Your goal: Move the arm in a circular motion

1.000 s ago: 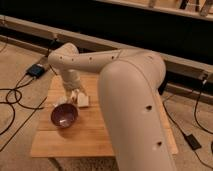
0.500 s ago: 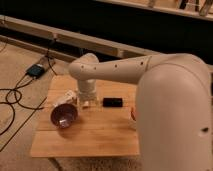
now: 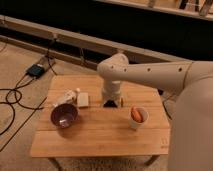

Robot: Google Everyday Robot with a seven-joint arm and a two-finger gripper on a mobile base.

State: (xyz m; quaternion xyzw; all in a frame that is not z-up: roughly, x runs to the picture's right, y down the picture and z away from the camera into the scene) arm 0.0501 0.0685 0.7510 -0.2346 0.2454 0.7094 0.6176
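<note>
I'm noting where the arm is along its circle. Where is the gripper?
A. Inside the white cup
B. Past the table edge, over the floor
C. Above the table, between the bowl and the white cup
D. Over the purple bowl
C: the arm holds the gripper pointing down over the table, apart from the purple bowl on one side and the white cup on the other.

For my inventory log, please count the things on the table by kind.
Bowl: 1
Cup: 1
Orange item in the cup: 1
Small white items: 2
Black item: 1
Total: 6
The arm holds its pincer over the table middle; it may hide something.
</note>
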